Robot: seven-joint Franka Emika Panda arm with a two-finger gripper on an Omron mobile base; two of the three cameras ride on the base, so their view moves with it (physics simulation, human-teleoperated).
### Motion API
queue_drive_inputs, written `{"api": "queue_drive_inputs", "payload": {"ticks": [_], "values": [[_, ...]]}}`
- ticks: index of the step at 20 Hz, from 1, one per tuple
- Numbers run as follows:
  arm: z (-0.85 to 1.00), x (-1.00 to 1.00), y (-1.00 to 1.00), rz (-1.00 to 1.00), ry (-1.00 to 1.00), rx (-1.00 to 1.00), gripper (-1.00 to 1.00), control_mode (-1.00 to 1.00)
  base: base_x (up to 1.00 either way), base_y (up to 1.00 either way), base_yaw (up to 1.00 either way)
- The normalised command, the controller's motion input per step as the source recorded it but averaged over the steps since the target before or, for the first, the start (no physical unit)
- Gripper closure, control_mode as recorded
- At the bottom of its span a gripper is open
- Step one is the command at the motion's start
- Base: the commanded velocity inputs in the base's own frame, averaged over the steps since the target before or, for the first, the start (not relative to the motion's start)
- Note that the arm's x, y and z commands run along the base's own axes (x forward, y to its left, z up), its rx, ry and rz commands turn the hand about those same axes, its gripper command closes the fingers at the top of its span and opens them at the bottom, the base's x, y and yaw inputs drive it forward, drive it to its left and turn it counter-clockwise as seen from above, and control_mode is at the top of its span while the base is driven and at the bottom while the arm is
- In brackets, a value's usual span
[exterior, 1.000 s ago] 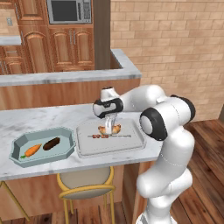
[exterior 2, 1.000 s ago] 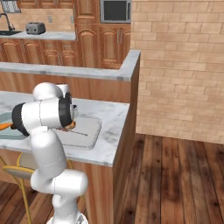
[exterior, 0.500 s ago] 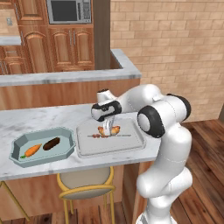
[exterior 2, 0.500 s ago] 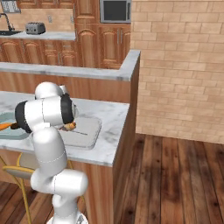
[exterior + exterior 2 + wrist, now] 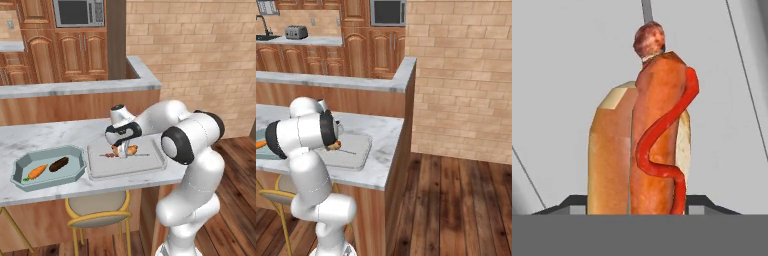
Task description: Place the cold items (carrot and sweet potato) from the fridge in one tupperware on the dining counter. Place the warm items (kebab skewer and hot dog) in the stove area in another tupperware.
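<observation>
So over the last second the gripper (image 5: 121, 150) has dropped a bit lower over the grey tupperware (image 5: 150, 167). A second back it was hanging a little above the tray with the hot dog (image 5: 126, 149) raised clear of the floor; now the hand sits closer to the tray and the hot dog is right down by the tray floor, next to the kebab skewer (image 5: 107, 155). Can't tell if the bun is actually touching the tray floor yet. Seen from the right base camera, the wrist has also sunk slightly towards the tray (image 5: 358, 155). The finger spread looks the same, so nothing new there.
</observation>
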Motion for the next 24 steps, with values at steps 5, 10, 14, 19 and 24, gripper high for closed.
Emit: {"api": "queue_drive_inputs", "payload": {"ticks": [5,10,14,19,24], "values": [[0.05,-0.36,-0.06,0.0,-0.21,0.0,-1.0,-1.0,0.0,0.0,0.0],[0.4,0.15,-0.13,-0.01,-0.02,0.0,-1.0,-1.0,0.0,0.0,0.0],[0.76,0.19,-0.05,-0.01,0.0,0.0,-1.0,-1.0,0.0,0.0,0.0],[0.76,-0.2,-0.01,-0.09,-0.02,0.0,-1.0,-1.0,0.0,0.0,0.0],[0.6,-0.62,0.0,-0.27,-0.07,0.11,-1.0,-1.0,0.0,0.0,0.0]]}}
